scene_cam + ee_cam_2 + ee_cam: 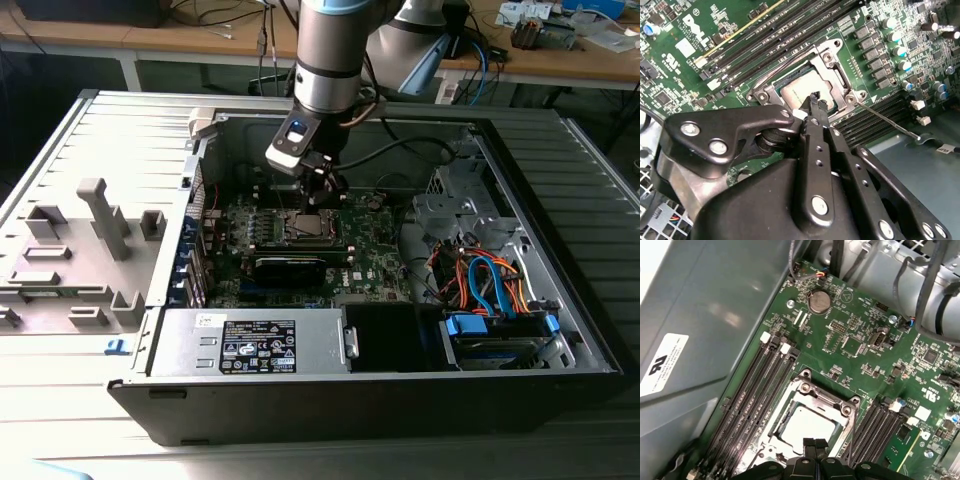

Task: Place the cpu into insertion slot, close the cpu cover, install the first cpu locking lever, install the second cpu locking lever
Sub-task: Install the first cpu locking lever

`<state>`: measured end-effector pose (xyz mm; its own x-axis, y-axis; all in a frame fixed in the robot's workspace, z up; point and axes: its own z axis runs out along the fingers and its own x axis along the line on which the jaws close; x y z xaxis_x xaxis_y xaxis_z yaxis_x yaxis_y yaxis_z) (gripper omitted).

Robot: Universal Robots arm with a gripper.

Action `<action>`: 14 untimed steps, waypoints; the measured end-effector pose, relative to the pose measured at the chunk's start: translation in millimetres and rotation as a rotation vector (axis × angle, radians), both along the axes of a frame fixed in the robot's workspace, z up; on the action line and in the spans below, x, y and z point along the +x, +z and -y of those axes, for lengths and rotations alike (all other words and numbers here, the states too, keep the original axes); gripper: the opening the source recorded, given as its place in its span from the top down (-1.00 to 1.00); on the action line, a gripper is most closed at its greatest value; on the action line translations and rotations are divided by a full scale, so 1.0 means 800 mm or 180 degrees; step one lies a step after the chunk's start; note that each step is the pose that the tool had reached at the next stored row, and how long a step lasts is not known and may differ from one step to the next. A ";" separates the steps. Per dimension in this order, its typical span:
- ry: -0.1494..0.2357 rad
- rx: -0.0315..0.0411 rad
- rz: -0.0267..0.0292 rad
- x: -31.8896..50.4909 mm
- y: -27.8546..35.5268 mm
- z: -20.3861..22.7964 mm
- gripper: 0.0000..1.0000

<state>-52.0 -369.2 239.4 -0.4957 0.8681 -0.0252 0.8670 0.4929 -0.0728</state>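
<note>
the cpu (807,422) sits in the insertion slot (775,86), with the cpu cover (847,412) lying flat around it. the gripper (814,96), pinched narrow and empty, is at the slot's edge. best to press squarely, since the locking lever (890,121) juts loose beside the slot.

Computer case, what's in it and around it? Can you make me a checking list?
Surface: grey ribbed table under the open computer case.
Job's things: cpu lies under the flat cpu cover; a thin lever sticks out beside it.
Clutter: grey plastic blocks on the exterior view's left.
Grippers: gripper, fingers together, just above the cpu.
Cables: orange and blue cables inside the case.
Surroundings: wooden benches behind.
</note>
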 end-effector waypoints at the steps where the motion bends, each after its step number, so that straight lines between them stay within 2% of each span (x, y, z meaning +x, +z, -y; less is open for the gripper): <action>1: 0.0020 0.0000 0.0000 0.000 0.0000 0.0000 0.79; 7: 0.0206 0.0000 0.0000 0.000 0.0000 0.0000 0.79; 14: 0.0322 0.0000 0.0000 0.000 0.0000 0.0000 0.79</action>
<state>-52.0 -369.2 239.4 -0.5808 0.8137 -0.0252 0.8128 0.5779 -0.0727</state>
